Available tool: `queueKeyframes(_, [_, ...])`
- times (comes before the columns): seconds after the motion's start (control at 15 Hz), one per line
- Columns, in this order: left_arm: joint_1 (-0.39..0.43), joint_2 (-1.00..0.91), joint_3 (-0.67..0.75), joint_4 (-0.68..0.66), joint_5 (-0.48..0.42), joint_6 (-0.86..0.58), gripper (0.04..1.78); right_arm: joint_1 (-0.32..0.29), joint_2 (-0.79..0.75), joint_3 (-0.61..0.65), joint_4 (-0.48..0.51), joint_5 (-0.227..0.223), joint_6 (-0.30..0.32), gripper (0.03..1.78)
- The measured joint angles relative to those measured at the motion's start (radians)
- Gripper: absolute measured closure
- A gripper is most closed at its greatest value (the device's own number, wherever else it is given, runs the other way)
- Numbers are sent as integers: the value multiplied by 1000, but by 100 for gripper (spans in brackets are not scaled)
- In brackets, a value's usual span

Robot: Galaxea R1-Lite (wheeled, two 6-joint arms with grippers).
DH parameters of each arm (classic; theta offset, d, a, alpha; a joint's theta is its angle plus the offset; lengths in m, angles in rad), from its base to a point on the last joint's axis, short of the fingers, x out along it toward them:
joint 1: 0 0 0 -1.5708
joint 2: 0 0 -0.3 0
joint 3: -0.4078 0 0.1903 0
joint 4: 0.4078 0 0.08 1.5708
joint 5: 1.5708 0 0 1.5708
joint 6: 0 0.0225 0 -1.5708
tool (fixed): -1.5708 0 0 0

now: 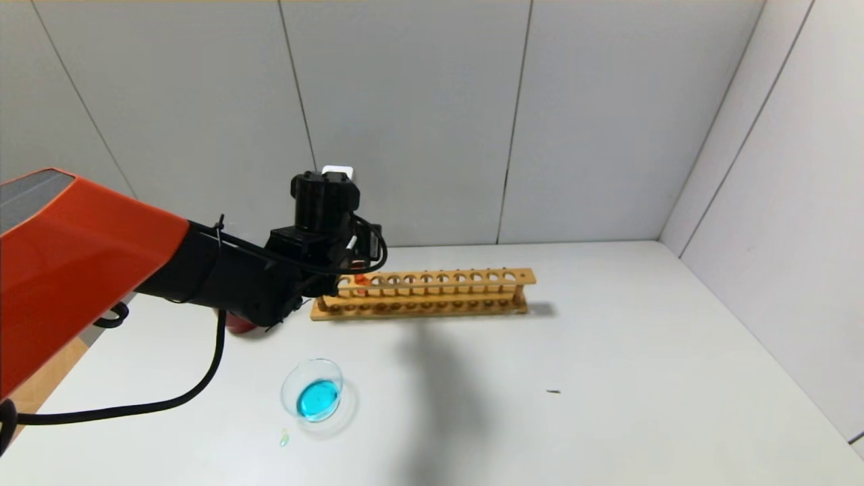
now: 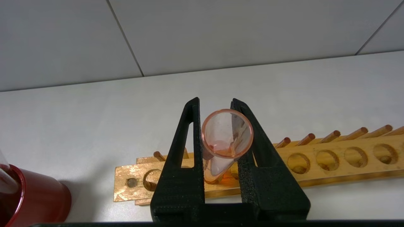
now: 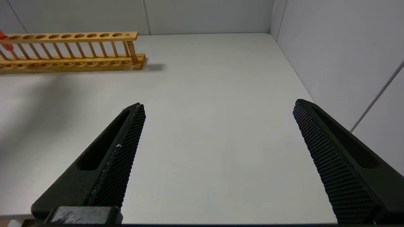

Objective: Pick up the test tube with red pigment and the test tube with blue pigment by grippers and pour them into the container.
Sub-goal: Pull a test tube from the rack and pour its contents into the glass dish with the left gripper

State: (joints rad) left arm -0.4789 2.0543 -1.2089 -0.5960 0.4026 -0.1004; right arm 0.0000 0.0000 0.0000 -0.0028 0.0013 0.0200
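The left wrist view shows left gripper (image 2: pixel 226 126) clamping red-pigment tube (image 2: pixel 225 138).

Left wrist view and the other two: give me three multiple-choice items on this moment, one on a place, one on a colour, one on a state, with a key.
1. Where is the red tube?
A. lying in the dish
B. at the rack's end nearest the red cup
C. in the red cup

2. What colour is the liquid in the dish?
A. blue
B. red
C. colourless

3. How do the right gripper's jaws stand?
A. shut on a tube
B. shut on nothing
C. wide apart over bare table

Key:
1 B, the left gripper holds the tube in a hole near the rack's end, with the cup just beyond it.
2 A, a cyan pool lies in the dish.
3 C, the right wrist view shows only table between the jaws.
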Motion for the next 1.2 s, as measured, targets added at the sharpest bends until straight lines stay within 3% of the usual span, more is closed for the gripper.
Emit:
queueKeyframes(0.93, [0,-88,-140,156,8,18,148,0,0,0,0,0,0,10])
queueKeyframes(1.2, [-2,-164,-112,279,13,17,148,0,0,0,0,0,0,10])
